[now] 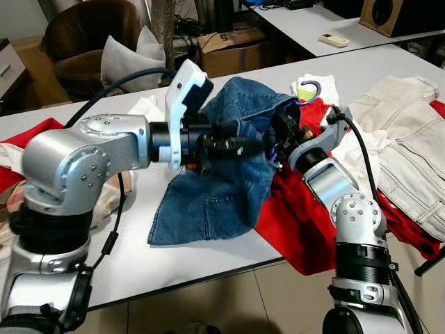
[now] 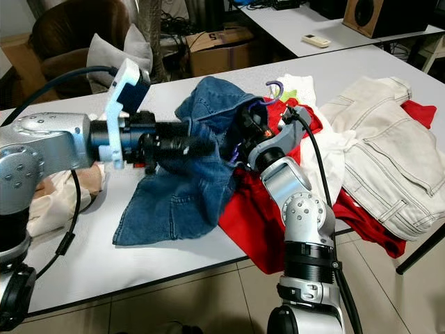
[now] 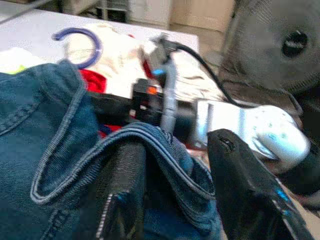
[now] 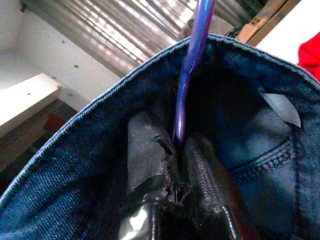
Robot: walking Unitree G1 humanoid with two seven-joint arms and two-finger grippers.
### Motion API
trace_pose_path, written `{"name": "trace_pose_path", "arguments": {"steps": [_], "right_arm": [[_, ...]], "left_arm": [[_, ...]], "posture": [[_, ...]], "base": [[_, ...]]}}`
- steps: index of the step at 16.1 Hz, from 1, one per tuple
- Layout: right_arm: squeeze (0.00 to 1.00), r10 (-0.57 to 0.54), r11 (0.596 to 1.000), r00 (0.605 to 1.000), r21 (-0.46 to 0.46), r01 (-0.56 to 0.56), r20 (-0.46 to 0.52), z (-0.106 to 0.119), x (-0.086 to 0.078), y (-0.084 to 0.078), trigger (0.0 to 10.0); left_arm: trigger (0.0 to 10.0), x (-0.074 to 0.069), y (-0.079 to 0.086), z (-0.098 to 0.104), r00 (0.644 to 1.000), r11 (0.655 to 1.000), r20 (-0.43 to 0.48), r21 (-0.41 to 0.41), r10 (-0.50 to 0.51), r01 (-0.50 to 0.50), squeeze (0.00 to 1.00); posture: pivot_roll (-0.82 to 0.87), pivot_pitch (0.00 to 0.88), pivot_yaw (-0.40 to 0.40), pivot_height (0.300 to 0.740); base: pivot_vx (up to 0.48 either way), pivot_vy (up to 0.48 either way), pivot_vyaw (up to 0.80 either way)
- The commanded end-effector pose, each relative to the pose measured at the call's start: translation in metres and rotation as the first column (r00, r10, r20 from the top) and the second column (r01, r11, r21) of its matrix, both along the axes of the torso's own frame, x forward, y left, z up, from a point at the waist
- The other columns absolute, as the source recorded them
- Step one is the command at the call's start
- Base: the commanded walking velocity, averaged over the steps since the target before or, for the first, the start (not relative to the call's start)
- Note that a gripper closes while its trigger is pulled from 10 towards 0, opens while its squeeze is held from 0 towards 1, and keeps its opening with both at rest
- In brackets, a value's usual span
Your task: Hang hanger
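A blue denim garment (image 1: pixel 208 202) lies bunched on the white table (image 1: pixel 139 264). A purple hanger runs into its waistband, with the hook (image 1: pixel 309 88) sticking out over a white cloth. My right gripper (image 4: pixel 179 145) is inside the denim opening, shut on the hanger's purple bar (image 4: pixel 192 60). My left gripper (image 3: pixel 177 142) reaches in from the left at the same waistband. It is open, with one finger (image 3: pixel 122 190) tucked under the denim hem and the other finger (image 3: pixel 245 185) outside it. In the left eye view the two grippers meet at the raised denim edge (image 1: pixel 268 142).
A red garment (image 1: pixel 299 223) lies under my right arm and hangs over the table's front edge. A pair of cream trousers (image 1: pixel 403 139) covers the right end, and red and beige cloths (image 1: pixel 28 136) the left end. Behind stand an armchair (image 1: pixel 83 35) and a second table with a remote (image 1: pixel 334 40).
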State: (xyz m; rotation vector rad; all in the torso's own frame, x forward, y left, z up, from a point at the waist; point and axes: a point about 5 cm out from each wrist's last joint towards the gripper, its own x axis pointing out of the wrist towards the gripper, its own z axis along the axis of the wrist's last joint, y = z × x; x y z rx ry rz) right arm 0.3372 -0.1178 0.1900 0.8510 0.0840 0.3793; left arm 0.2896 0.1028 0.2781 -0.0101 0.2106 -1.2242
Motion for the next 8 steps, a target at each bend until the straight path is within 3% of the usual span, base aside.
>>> {"name": "trace_pose_path", "arguments": {"steps": [1,3,4,6,7,8], "right_arm": [[0.0,0.057,0.998,0.998,-0.006,-0.057,0.023,0.003,-0.002,0.008,10.0],[0.0,0.05,0.998,0.999,-0.036,-0.05,0.012,0.0,-0.002,0.005,10.0],[0.0,0.041,0.998,0.999,-0.041,-0.041,0.005,-0.002,-0.001,0.004,10.0],[0.0,0.036,0.998,0.999,-0.045,-0.036,-0.003,-0.004,-0.001,0.003,10.0],[0.0,0.036,0.998,0.999,-0.048,-0.036,-0.005,-0.004,0.0,0.003,10.0],[0.0,0.037,0.998,0.999,-0.048,-0.037,-0.002,-0.004,0.0,0.003,10.0]], "left_arm": [[10.0,0.007,0.01,0.018,0.993,0.996,0.082,-0.04,0.084,-0.081,1.0],[10.0,0.008,0.011,0.035,0.993,0.98,0.092,-0.189,0.076,-0.057,1.0],[10.0,0.007,0.011,0.038,0.995,0.977,0.079,-0.209,0.067,-0.049,1.0],[10.0,0.005,0.013,0.019,0.993,0.998,0.1,-0.001,0.057,-0.057,1.0],[10.0,0.004,0.016,0.004,0.993,0.99,0.111,0.127,0.039,-0.053,1.0],[10.0,0.003,0.018,-0.004,0.995,0.982,0.102,0.185,0.02,-0.039,1.0]], "posture": [[-0.1,0.0,0.125,0.719],[-0.1,0.0,0.124,0.719],[-0.1,0.0,0.124,0.719],[-0.1,0.0,0.123,0.719],[-0.1,0.0,0.125,0.719],[-0.1,0.0,0.125,0.719]], "base": [[0.0,0.0,0.0],[0.0,0.0,0.0],[0.0,0.0,0.0],[0.0,0.0,0.0],[0.0,0.0,0.0],[0.0,0.0,0.0]]}}
